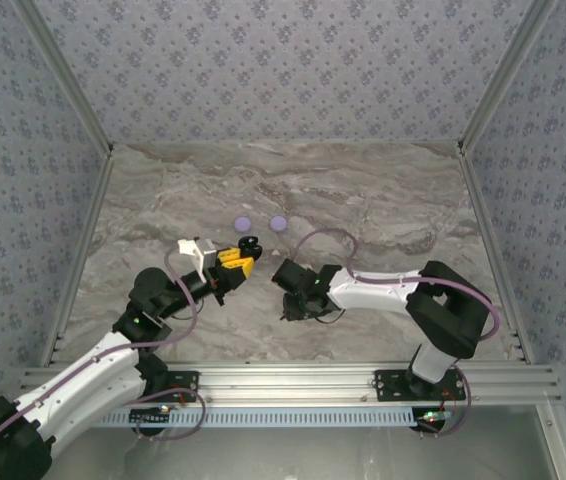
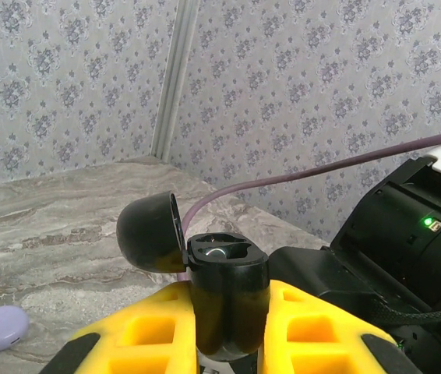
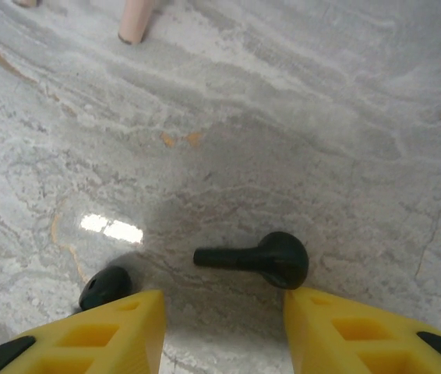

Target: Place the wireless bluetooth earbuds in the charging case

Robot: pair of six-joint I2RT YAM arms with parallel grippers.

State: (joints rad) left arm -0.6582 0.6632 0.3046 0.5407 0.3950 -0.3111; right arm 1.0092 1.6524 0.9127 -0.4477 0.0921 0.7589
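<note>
**A:** Yellow fingers of the left gripper clench the black charging case upright, its lid swung back. Why?

**B:** Likely so the sockets face up for loading. The right gripper hangs over the marble table, jaws parted and empty. One black earbud lies just ahead between them, and another black bud sits beside one fingertip.

**A:** Farther off?

**B:** A pinkish bud and two lilac round cases.

A grey marbled table carries a round lilac disc close beside another lilac disc, a black earbud lying on its side, a second black earbud near it, and a pinkish stem farther off.
</note>
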